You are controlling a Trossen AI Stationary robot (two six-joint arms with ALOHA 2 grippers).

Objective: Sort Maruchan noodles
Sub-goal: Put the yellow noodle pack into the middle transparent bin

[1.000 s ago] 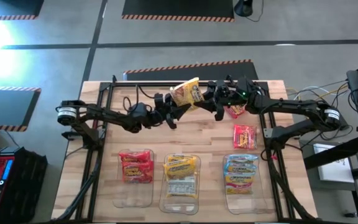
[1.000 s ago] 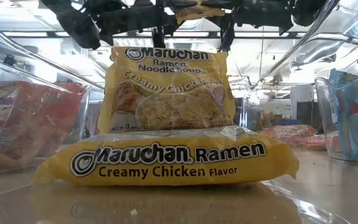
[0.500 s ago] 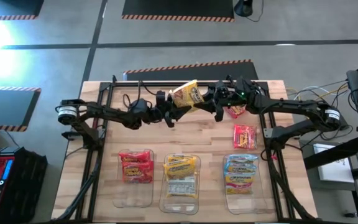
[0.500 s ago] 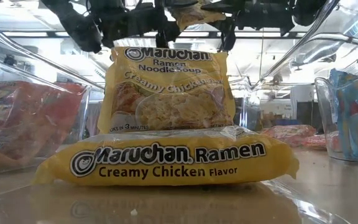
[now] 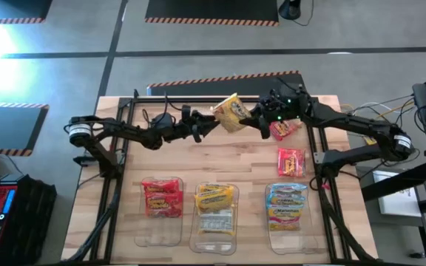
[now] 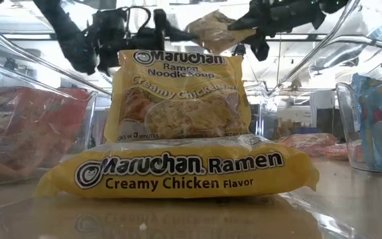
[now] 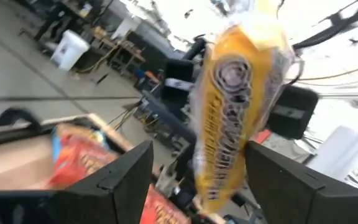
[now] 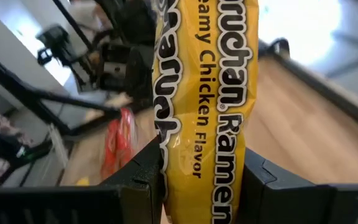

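A yellow Maruchan noodle packet (image 5: 230, 113) (image 6: 214, 28) hangs in the air over the table's far middle. My right gripper (image 5: 252, 117) (image 8: 204, 171) is shut on it from the right. My left gripper (image 5: 211, 124) (image 7: 197, 158) is open just left of it, with the packet's left end (image 7: 229, 124) in front of its spread fingers. Two red packets (image 5: 285, 129) (image 5: 291, 161) lie flat on the table at the far right. At the near edge, three clear bins hold red (image 5: 161, 196), yellow (image 5: 214, 199) and blue packets (image 5: 287, 203). My right gripper pinches the yellow packet between its two fingers, one on each flat face, at the packet's right end (image 8: 197, 155). The fingers come in roughly level from the table's right. The packet is lifted clear of the table, standing on edge and tilted.
A black frame (image 5: 128, 111) runs along the table's far and side edges, with cables at the far left. Bare wood lies between the held packet and the row of bins. In the low view, the yellow packets (image 6: 178, 166) in the middle bin fill the foreground.
My left gripper has opened and let go of the yellow packet, and has sunk a little and swung toward the far edge. The packet stays in my right gripper, which has tipped it and carried it slightly toward the table's right.
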